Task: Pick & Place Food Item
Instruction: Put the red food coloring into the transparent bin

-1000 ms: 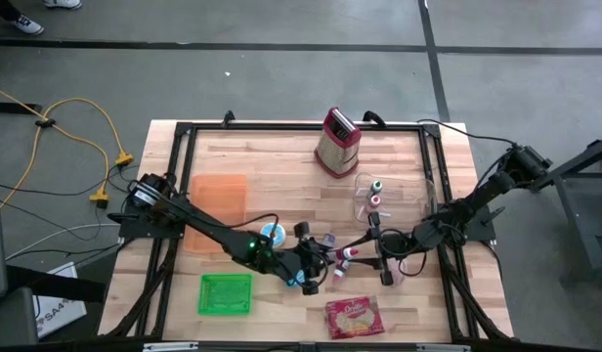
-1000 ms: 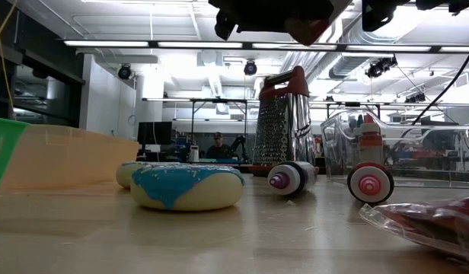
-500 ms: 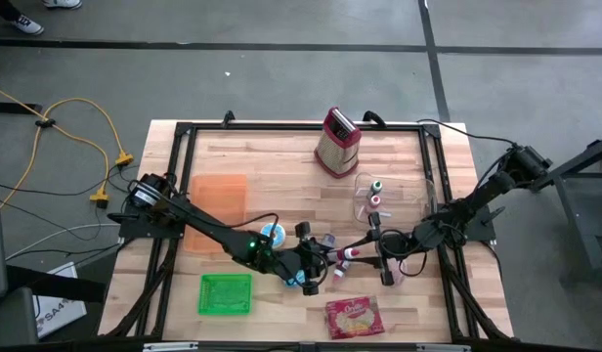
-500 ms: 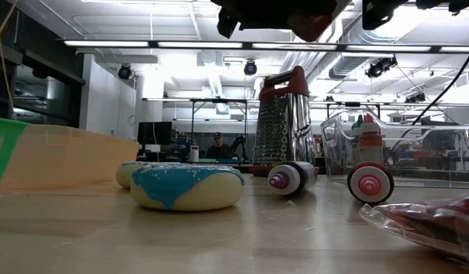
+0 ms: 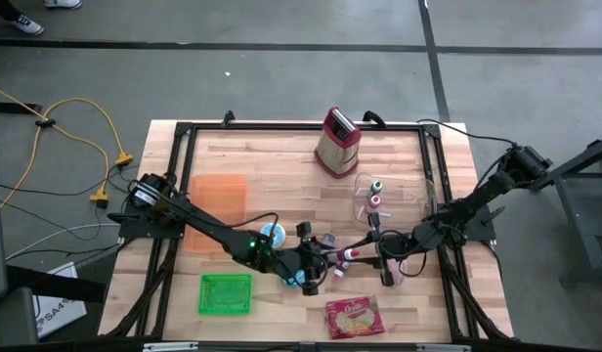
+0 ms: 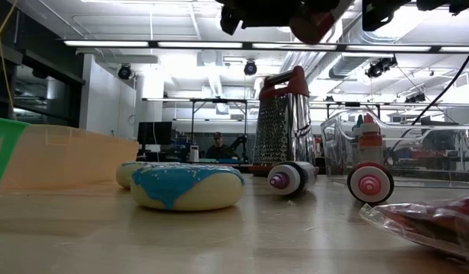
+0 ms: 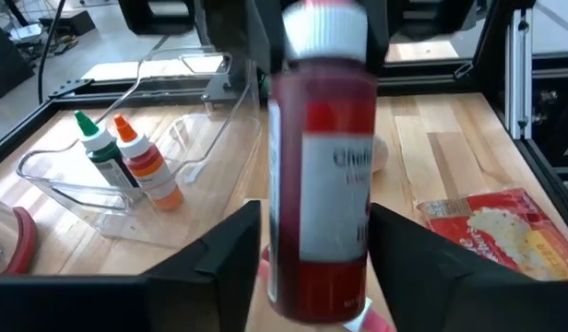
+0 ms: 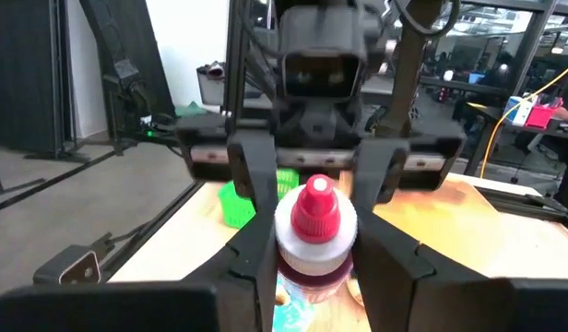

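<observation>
Arms: two, left (image 5: 208, 230) and right (image 5: 457, 217).

Bottles: five.
- One red bottle (image 7: 321, 175) up off the worktop (image 5: 281, 161), mid-span.
- Two lying on the worktop near its middle, pink caps facing the low camera (image 6: 288, 179) (image 6: 370, 183).
- Two small ones upright in the bin, one green-capped (image 5: 376, 185), one orange (image 5: 375, 200).

Bin (image 5: 363, 208): one, clear, toward the right edge.

Grater (image 5: 337, 142): one, by the far edge.

Donuts: two. One is blue-iced (image 6: 186, 186); the second (image 6: 129, 172) is half hidden behind it.

Orange tray (image 5: 219, 200): one, left side.

Green basket (image 5: 226, 293): one, near the front-left corner.

Snack packet (image 5: 353, 316): one, at the front edge.

People (image 6: 217, 146): more than one, in the room beyond.
</observation>
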